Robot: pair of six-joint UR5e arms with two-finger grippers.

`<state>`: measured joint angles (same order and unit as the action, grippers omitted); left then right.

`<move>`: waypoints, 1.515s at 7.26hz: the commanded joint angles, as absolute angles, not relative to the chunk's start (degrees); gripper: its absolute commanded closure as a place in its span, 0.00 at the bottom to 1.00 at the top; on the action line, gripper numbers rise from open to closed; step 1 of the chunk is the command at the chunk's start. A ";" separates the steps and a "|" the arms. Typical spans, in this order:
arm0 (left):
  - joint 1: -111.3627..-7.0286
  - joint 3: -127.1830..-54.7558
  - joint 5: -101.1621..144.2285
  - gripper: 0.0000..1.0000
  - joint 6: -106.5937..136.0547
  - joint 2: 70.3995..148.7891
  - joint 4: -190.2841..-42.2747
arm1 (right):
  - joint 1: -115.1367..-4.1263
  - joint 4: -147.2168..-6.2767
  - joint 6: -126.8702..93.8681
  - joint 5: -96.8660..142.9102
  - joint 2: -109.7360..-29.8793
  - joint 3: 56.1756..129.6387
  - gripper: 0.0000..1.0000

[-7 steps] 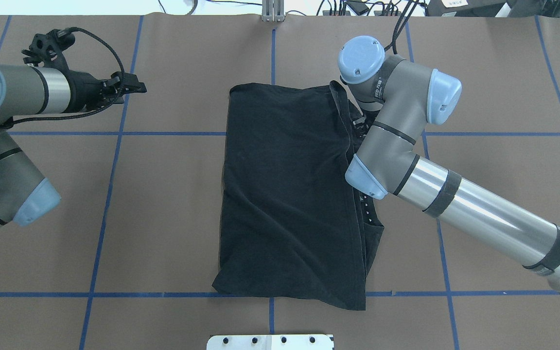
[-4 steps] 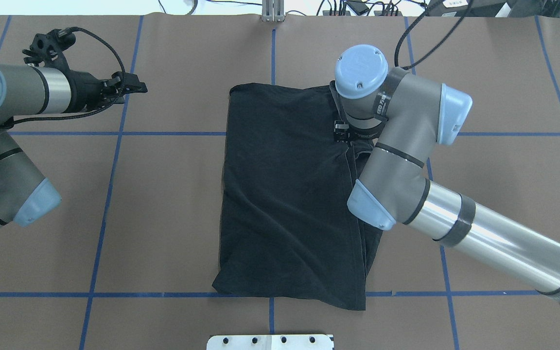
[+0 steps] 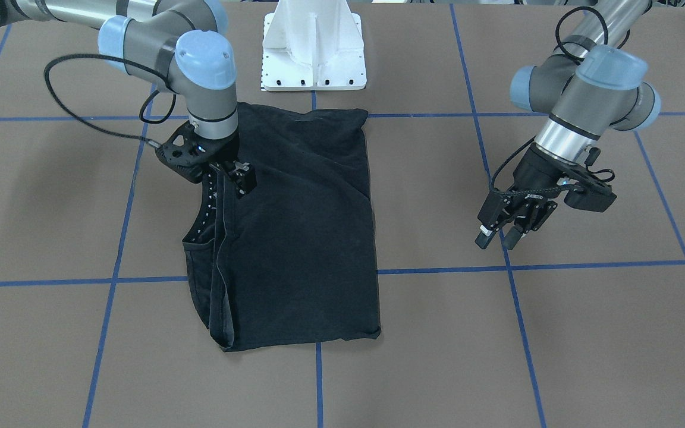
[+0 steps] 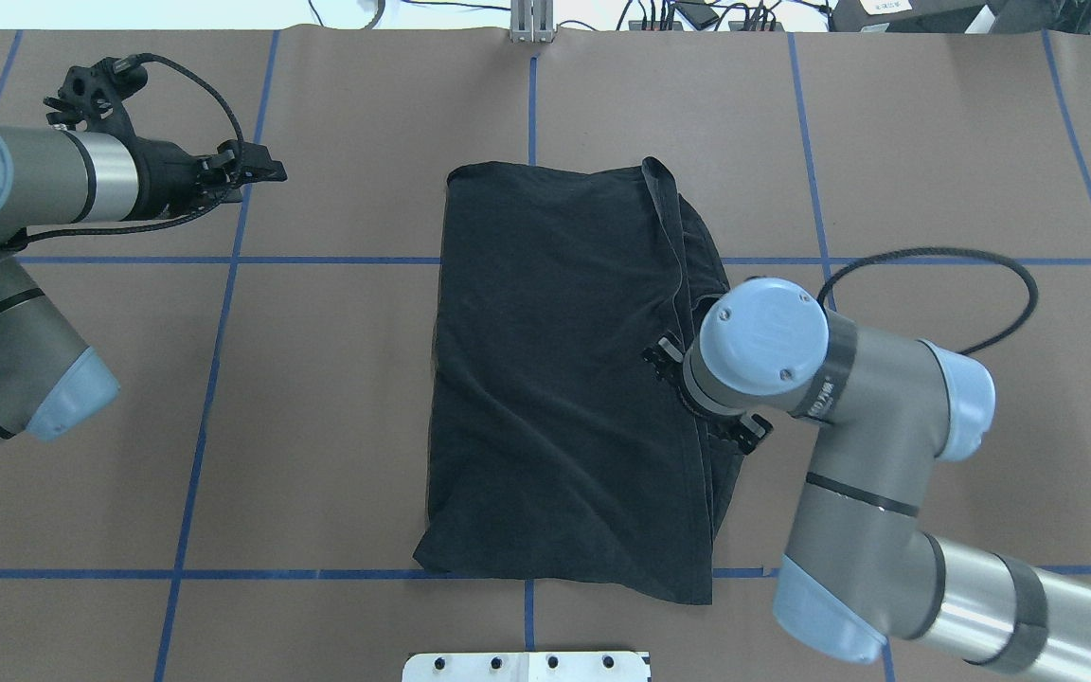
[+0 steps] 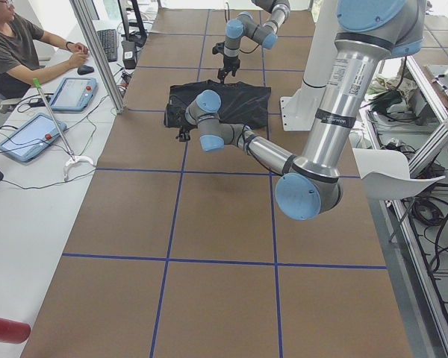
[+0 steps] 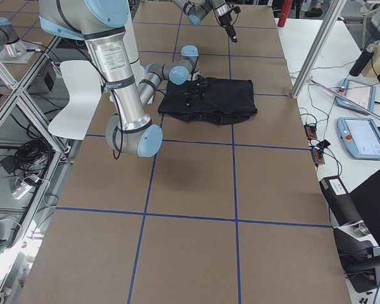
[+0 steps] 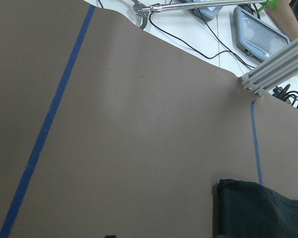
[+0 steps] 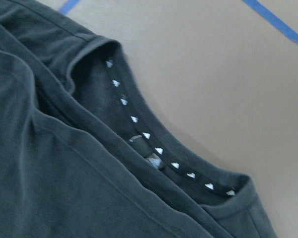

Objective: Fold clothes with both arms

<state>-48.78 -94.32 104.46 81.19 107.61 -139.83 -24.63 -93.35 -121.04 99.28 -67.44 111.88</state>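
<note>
The black T-shirt (image 4: 555,379) lies folded into a tall rectangle at the table's middle, plain side up; it also shows in the front view (image 3: 295,226). Its collar, with a row of small white triangles (image 8: 159,148), lies open along the shirt's right edge. My right gripper (image 3: 231,177) hovers just above that edge near the collar, looks open and holds nothing. In the overhead view its wrist (image 4: 763,341) hides it. My left gripper (image 4: 266,161) is open and empty over bare table, far left of the shirt in the overhead view and far right of it in the front view (image 3: 498,239).
The white base pedestal (image 3: 313,47) stands at the table's near edge behind the shirt. Blue tape lines (image 4: 223,284) grid the brown table cover. An aluminium post (image 4: 531,24) stands at the far edge. An operator (image 5: 15,45) sits at a side desk with tablets.
My right arm has swung back toward the robot along the shirt's right edge, from near the far corner to the collar area. The shirt and left arm have not moved.
</note>
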 commanded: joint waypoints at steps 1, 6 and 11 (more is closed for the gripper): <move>-48.78 -94.39 104.41 0.27 81.21 107.67 -139.83 | -15.53 -92.02 -140.42 90.16 -72.85 116.72 0.06; -48.78 -94.48 104.33 0.27 81.21 107.58 -139.83 | -7.22 -92.11 -146.95 84.02 -74.27 116.54 0.10; -48.78 -94.48 104.33 0.27 81.21 107.58 -139.83 | -6.24 -92.02 -145.90 83.85 -74.00 115.66 0.23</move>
